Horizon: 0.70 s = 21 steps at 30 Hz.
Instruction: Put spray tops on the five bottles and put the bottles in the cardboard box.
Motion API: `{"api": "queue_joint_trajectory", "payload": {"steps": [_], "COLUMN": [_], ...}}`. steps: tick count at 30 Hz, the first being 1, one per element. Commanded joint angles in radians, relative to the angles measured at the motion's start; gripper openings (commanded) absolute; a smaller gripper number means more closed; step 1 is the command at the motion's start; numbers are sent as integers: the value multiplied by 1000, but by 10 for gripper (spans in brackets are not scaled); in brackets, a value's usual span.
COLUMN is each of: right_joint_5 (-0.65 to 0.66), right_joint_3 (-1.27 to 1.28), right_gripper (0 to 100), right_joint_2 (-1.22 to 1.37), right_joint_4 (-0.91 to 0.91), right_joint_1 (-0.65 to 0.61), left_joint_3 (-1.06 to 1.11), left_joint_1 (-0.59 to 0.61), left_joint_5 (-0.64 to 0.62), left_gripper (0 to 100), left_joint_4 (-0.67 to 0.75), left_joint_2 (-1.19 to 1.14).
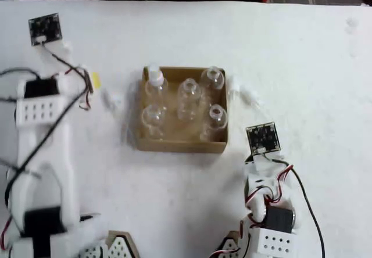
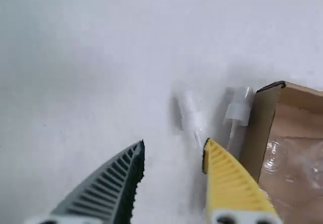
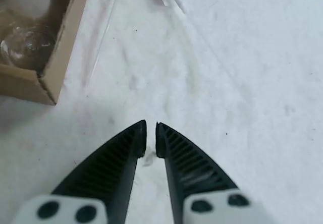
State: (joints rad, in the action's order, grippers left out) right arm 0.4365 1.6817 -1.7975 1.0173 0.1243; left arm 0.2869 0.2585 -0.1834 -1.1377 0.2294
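I looked down on the white table [image 1: 302, 66], and it was the largest thing in my view. The left arm [image 1: 40, 153] stood at 9 o'clock from the cardboard box [image 1: 180, 143], and the right arm [image 1: 268, 211] at about 4 o'clock from it, both apart from the box. The left gripper [image 2: 174, 143] hung over the table with its grey and yellow fingers wide apart and nothing between them. The right gripper [image 3: 151, 124] had its two black fingers almost together, with only a thin slit, and it held nothing. The box sat near the middle of the table, with all five bottles upright inside. The bottle in the 10 o'clock corner [image 1: 154, 88] had a white spray top [image 1: 154, 72] on it. The middle bottle [image 1: 189, 92], the 1 o'clock bottle [image 1: 213, 79], the 7 o'clock bottle [image 1: 152, 118] and the 5 o'clock bottle [image 1: 215, 118] had open necks. One loose spray top [image 1: 113, 100] lay on the table at 9 o'clock from the box, and another loose top [image 1: 247, 95] lay at 3 o'clock. In the left wrist view a second loose one lay just beside the box corner.
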Motion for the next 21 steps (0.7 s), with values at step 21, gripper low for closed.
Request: {"api": "queue_joint_trajectory", "payload": {"steps": [21], "right_joint_5": [17], "right_joint_3": [9], "right_gripper": [18], "right_joint_2": [-1], "right_joint_4": [-16], "right_joint_1": [-5], "left_joint_3": [-824], "left_joint_1": [-8], "left_joint_5": [-183], "left_gripper": [177], "left_joint_4": [-230], "left_joint_2": [-889]}}
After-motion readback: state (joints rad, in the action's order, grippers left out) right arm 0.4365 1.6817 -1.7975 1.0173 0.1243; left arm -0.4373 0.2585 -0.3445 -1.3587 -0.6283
